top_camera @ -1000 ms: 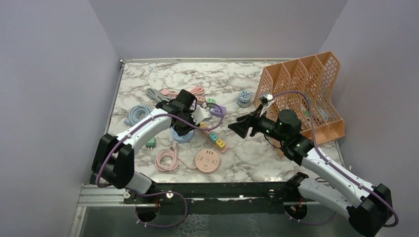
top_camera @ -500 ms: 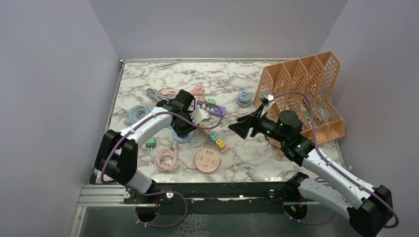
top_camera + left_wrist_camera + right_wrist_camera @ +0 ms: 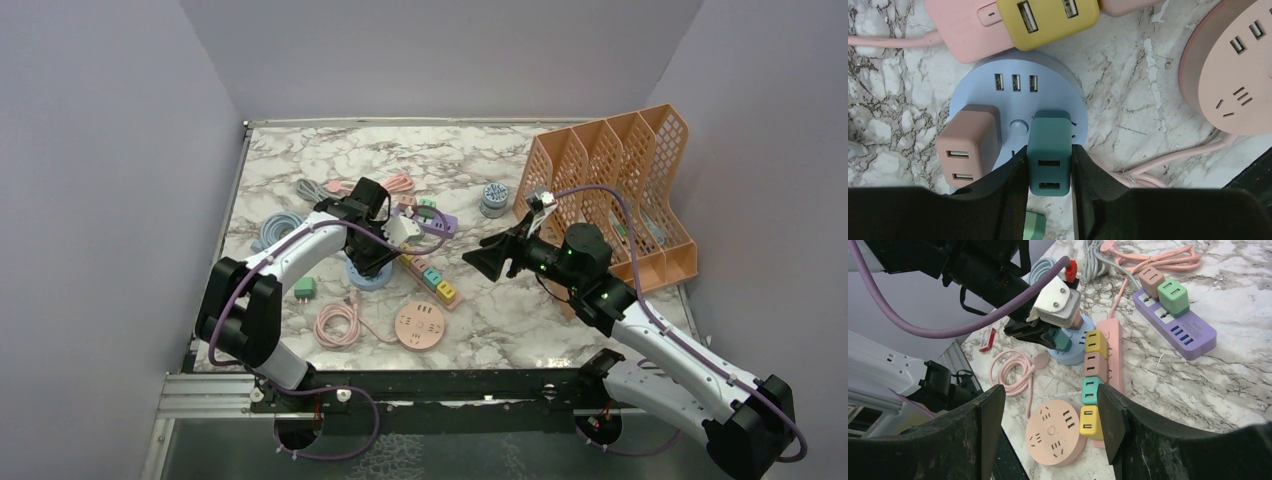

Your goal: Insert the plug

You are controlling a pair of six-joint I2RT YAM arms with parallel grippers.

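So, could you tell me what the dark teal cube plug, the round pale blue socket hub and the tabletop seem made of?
Dark teal cube plug: probably moulded plastic, matt, even colour, rounded edges. Round pale blue socket hub: likewise plastic, smooth satin face. Tabletop: grey-veined white like marble, possibly printed laminate.

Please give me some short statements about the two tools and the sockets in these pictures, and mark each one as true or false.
1. The left tool is shut on the dark green plug. True.
2. The right tool grips a plug. False: it is open and holds nothing.
3. A brown adapter sits on the blue round socket, beside the dark green plug. True.
4. The purple power strip carries nothing. False: a tan cube and a light green cube are plugged into it.
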